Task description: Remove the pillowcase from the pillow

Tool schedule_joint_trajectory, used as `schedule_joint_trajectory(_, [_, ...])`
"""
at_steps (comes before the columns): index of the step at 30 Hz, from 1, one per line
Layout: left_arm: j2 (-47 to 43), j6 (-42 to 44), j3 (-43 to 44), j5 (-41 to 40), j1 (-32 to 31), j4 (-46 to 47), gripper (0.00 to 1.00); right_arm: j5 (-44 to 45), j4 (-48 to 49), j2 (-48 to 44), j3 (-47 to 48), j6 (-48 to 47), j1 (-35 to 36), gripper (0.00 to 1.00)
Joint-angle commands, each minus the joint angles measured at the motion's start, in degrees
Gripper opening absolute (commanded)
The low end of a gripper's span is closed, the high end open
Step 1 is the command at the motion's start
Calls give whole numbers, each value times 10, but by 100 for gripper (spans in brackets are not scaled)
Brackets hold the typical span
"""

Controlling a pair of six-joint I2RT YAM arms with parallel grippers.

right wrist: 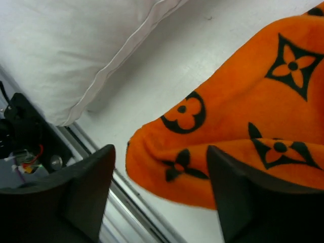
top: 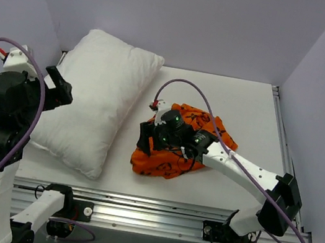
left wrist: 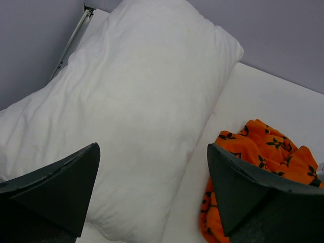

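Our left claw (left wrist: 153, 148) gapes wide, empty, above the plump white stuffed pillow (top: 97, 97); our right claw (right wrist: 161, 149), likewise, above the orange black-printed plush pillowcase (top: 167, 165) beside that pillow.

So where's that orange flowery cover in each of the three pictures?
Top external: the pillowcase lies crumpled near the centre, to the right of the pillow.
Left wrist: it is at the lower right, with the pillow to its left.
Right wrist: it fills the right half, with the pillow at the upper left.
Shared landmark: the white pillow, which lies apart from the pillowcase in every view.
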Motion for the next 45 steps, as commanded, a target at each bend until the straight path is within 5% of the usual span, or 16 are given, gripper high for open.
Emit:
schedule_joint_trajectory(1, [-19,14,27,5,0,-20,94,62,-44,-25,59,-28,7,74])
schedule_joint_trajectory(5, [-29,15,38,0,0,-26,94,197,-104,-36,128,-69,-12,92])
schedule_joint_trajectory(14, [-42,28,80,-20,0,-56,94,408,-208,-66,252,-52,-164,100])
schedule_joint_trajectory(19, [-54,41,117,-48,-1,-69,94,445,-208,-154,251,-27,-302,100])
schedule_joint_trajectory(23, [-66,51,147,-80,-1,-77,94,537,-197,-233,245,-39,-327,100])
schedule_joint_trajectory(35, [-112,72,203,-216,-46,-88,94,538,-106,-443,138,-158,-325,100])
schedule_joint_trajectory(45, [-152,72,153,-259,-75,-55,94,531,-70,-465,123,-170,-324,100])
